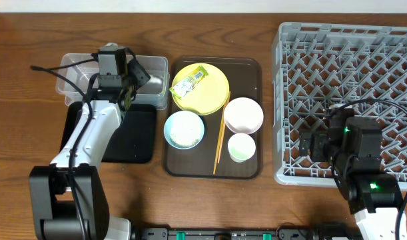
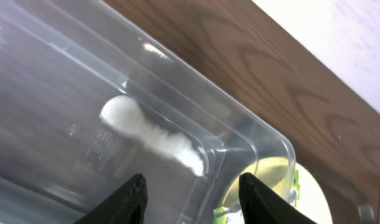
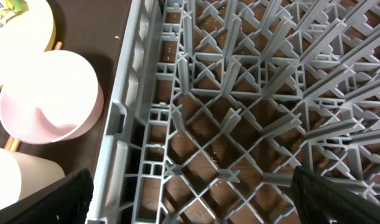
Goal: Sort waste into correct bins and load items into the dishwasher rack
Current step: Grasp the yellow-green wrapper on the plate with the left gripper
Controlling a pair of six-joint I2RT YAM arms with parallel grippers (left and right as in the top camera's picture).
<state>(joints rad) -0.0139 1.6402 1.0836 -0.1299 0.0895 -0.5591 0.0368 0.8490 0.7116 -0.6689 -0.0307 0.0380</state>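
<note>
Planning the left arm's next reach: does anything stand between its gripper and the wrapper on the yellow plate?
Only a wall of the clear tub: the left gripper hangs over that tub, and the wrapper lies on the yellow plate beyond it.

Dishes on the brown tray [image 1: 247,68], rack [image 1: 343,60] to its right.
A wrapper [image 1: 189,83] lies on the plate [image 1: 218,90]; blue bowl [image 1: 170,121] with rice [image 1: 184,135], pink bowl [image 1: 243,115], cup [image 1: 242,147] and chopsticks [image 1: 220,141] share the tray. The left arm [image 1: 96,127] reaches over the tub [image 1: 73,67]; the right arm [image 1: 363,150] sits over the rack's near-left corner.
</note>
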